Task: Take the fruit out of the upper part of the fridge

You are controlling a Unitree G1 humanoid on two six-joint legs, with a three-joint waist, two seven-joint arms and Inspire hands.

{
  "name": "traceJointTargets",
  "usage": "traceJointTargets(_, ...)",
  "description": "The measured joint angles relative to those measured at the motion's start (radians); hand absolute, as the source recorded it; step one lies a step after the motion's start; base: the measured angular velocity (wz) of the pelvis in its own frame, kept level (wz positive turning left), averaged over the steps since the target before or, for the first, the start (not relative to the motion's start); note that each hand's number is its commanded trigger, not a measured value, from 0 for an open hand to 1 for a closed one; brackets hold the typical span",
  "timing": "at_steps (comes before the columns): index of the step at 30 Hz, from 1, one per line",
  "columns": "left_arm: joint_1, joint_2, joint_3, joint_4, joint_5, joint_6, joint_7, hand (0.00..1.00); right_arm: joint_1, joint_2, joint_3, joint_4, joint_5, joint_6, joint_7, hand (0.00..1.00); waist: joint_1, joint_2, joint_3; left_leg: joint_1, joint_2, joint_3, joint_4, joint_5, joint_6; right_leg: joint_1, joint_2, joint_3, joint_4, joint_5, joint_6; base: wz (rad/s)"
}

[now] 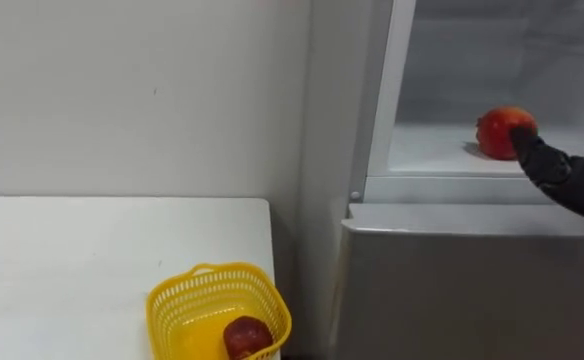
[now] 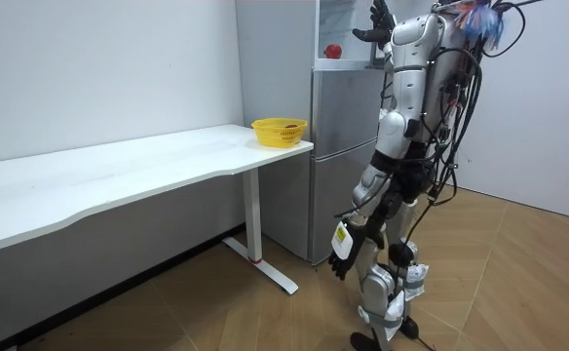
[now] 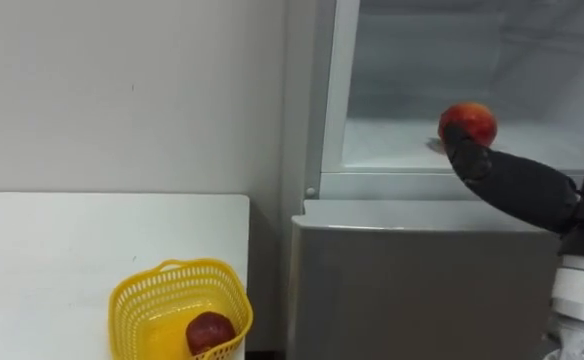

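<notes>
On upper fridge shelf (image 1: 432, 152), round red-orange fruit (image 1: 496, 130), open-fingered right hand (image 1: 538, 156) short of it.

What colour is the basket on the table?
The basket is bright yellow all over, with open lattice walls. The left eye view shows it best.

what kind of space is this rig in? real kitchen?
Probably a test room set up as a kitchen corner, not a real kitchen: a silver fridge beside a plain white table with a yellow basket, bare white walls, wood floor.
</notes>
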Motion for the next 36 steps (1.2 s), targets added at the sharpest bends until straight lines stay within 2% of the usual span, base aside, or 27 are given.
traceJointTargets(3, -0.001, 0.005, 0.001, 0.0, -0.001, 0.0, 0.0, 0.0, -0.033, -0.034, 0.0, 0.075, 0.028, 0.001, -0.004, 0.0, 0.004, -0.008, 0.0039, 0.005, 0.001, -0.004, 0.002, 0.0, 0.0, 0.01, -0.001, -0.001, -0.002, 0.0, 0.0, 0.01)
traceJointTargets(6, 0.005, 0.014, 0.003, -0.005, -0.001, 0.0, -0.001, 0.0, -0.073, -0.074, -0.001, 0.165, 0.067, 0.011, -0.003, 0.0, 0.003, -0.023, 0.004, 0.0, 0.0, -0.017, 0.004, 0.0, 0.0, 0.011, -0.002, -0.008, -0.01, 0.0, 0.0, 0.08)
traceJointTargets(11, 0.014, 0.02, 0.019, -0.009, -0.002, 0.001, -0.004, 0.0, -0.099, -0.122, -0.003, 0.23, 0.143, 0.031, 0.004, 0.0, 0.018, -0.044, -0.0034, -0.012, 0.001, -0.028, 0.006, 0.001, -0.002, 0.004, -0.001, -0.018, -0.008, 0.001, -0.001, 0.08)
traceJointTargets(15, 0.024, 0.02, 0.026, -0.021, 0.0, 0.003, -0.005, 0.0, -0.118, -0.165, -0.003, 0.309, 0.197, 0.046, 0.019, 0.0, 0.023, -0.049, -0.0042, -0.011, 0.0, -0.048, 0.007, 0.001, -0.001, 0.013, -0.005, -0.043, -0.011, 0.001, -0.001, 0.14)
traceJointTargets(20, 0.036, 0.029, 0.098, -0.027, 0.0, 0.006, -0.021, 0.0, -0.144, -0.235, -0.002, 0.364, 0.234, 0.076, 0.054, 0.0, 0.026, -0.054, -0.0015, -0.015, 0.0, -0.056, 0.007, 0.002, -0.002, 0.017, -0.012, -0.057, -0.011, 0.0, -0.001, 0.05)
traceJointTargets(22, 0.034, 0.04, 0.098, -0.032, 0.0, 0.022, -0.02, 0.0, -0.171, -0.255, 0.002, 0.417, 0.296, 0.086, 0.085, 0.0, 0.025, -0.065, 0.0013, -0.019, 0.0, -0.061, 0.012, 0.002, -0.003, 0.019, -0.012, -0.057, -0.013, 0.0, 0.0, 0.07)
traceJointTargets(25, 0.039, 0.041, 0.098, -0.066, 0.001, 0.033, -0.014, 0.0, -0.207, -0.287, 0.002, 0.516, 0.388, 0.112, 0.121, 0.0, 0.025, -0.08, 0.0039, -0.031, -0.003, -0.067, 0.023, 0.002, -0.003, 0.017, -0.013, -0.056, -0.013, 0.0, -0.001, 0.09)
traceJointTargets(29, 0.042, 0.042, 0.099, -0.076, 0.0, 0.037, -0.013, 0.0, -0.246, -0.288, 0.002, 0.593, 0.425, 0.136, 0.149, 0.0, 0.022, -0.085, 0.0001, -0.044, -0.009, -0.069, 0.029, 0.002, -0.003, 0.013, -0.01, -0.057, -0.013, 0.0, -0.001, 0.04)
traceJointTargets(36, 0.064, 0.045, 0.111, -0.102, 0.0, 0.049, -0.012, 0.0, -0.248, -0.299, 0.003, 0.623, 0.425, 0.146, 0.18, 0.0, 0.023, -0.087, -0.0049, -0.045, -0.011, -0.072, 0.038, 0.002, -0.003, 0.014, -0.01, -0.062, -0.012, 0.0, -0.001, 0.01)
